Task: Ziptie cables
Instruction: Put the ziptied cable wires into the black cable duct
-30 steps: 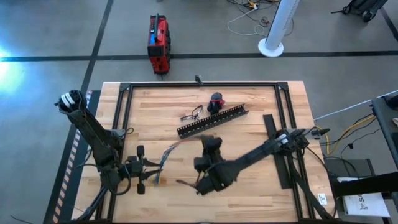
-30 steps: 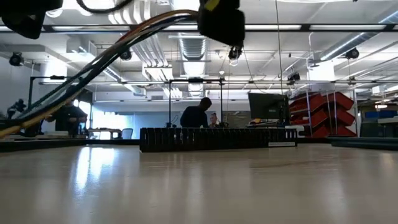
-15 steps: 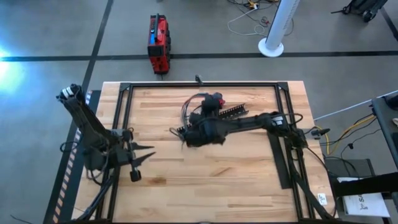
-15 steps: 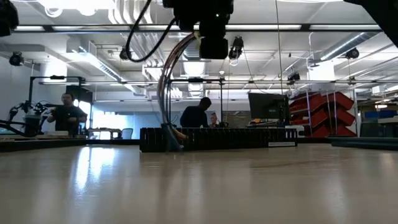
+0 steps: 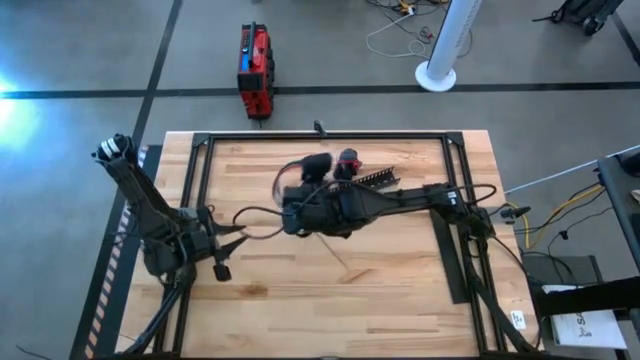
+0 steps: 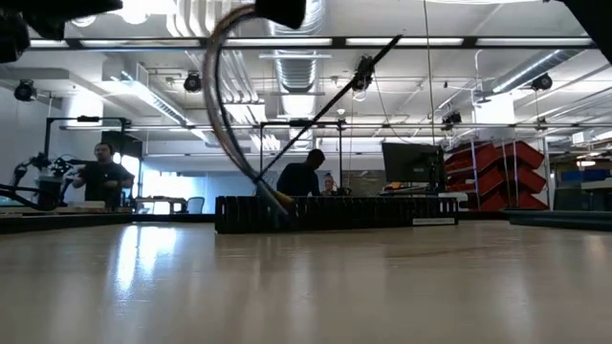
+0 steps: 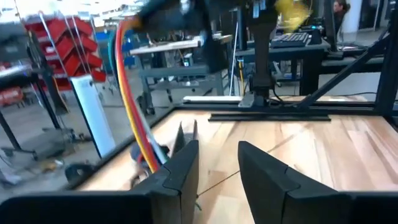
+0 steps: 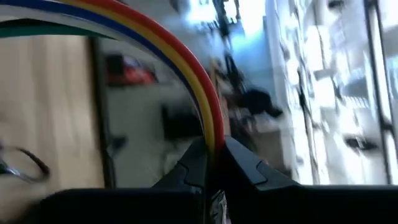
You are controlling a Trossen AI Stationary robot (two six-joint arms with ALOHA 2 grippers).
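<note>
Right gripper (image 5: 293, 213) is up over the middle of the table (image 5: 400, 290), fingers pinched on the cables (image 5: 262, 212), which arc off toward the left side. Left gripper (image 5: 238, 237) sits near the left edge, jaws apart (holding nothing). Ziptie (image 5: 338, 266) hangs looped on the cables

1. The counter (image 5: 400, 270) is pale wood in butcher-block strips, smooth, with a soft sheen that mirrors the ceiling lights in the low view.
2. A matt black metal frame (image 5: 330, 136) borders the counter.
3. The cables (image 8: 186, 59) have smooth, glossy plastic coats in red, yellow and blue.
4. The right tool (image 8: 211, 163) has dark matt fingers (image 8: 245, 165), plastic by their look.
5. The left tool (image 7: 217, 171) has the same dull black finish.
6. The slotted duct (image 6: 335, 212) is matt black plastic.
</note>
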